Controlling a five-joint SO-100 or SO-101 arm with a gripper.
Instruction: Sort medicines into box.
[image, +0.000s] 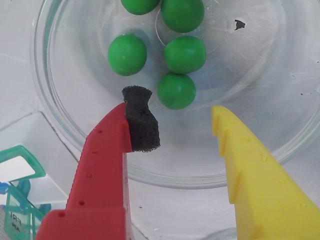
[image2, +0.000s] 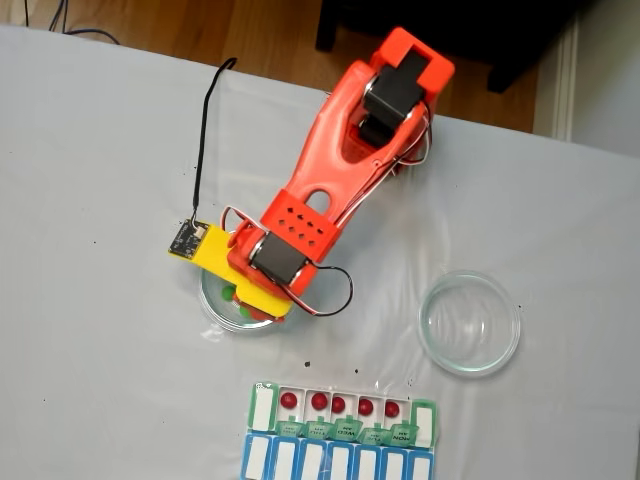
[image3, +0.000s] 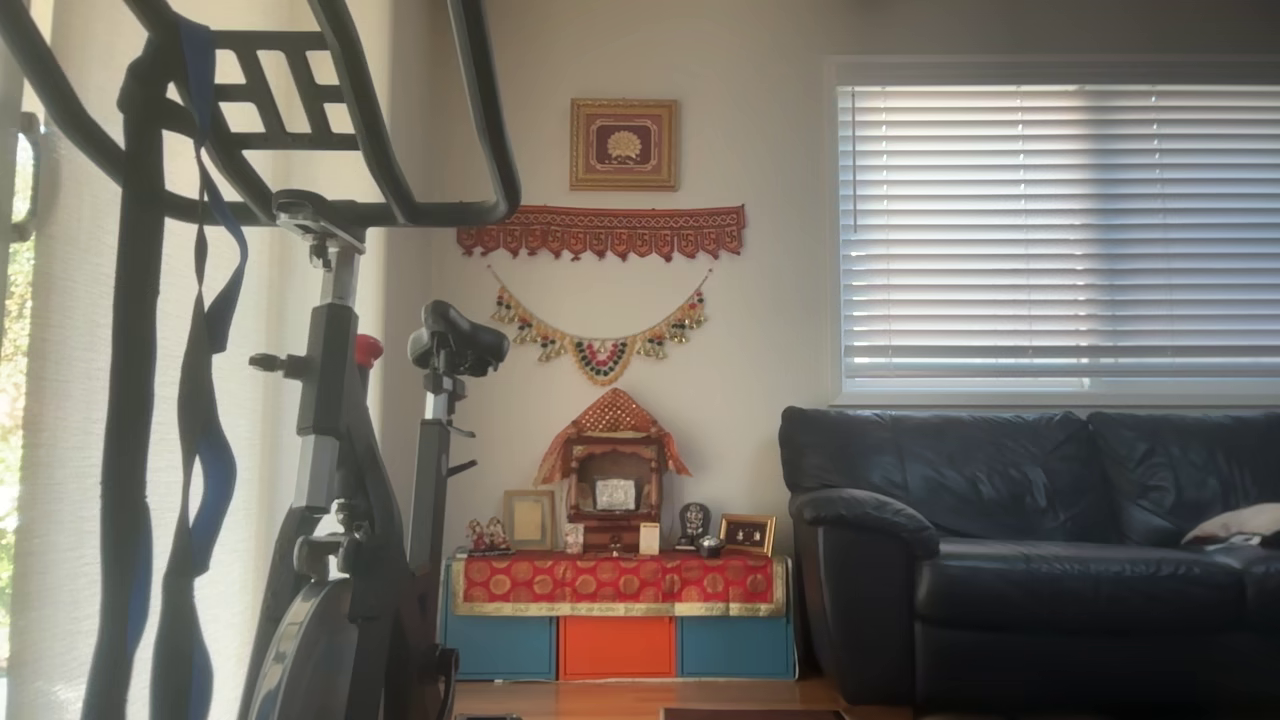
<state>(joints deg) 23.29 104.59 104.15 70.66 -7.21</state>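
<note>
Hovering over the glass dish (image: 60, 125), the claw (image: 182, 127) has its jaws spread apart with nothing between them. 5 green medicines (image: 176, 90) lie clustered in the dish, and the nearest sits just ahead of the gap, closer to the red finger's black foam pad (image: 141, 122) than to the yellow finger (image: 250, 165). On the worktop (image2: 100, 150), the box (image2: 342, 414) already holds 5 red balls (image2: 319, 401).
</note>
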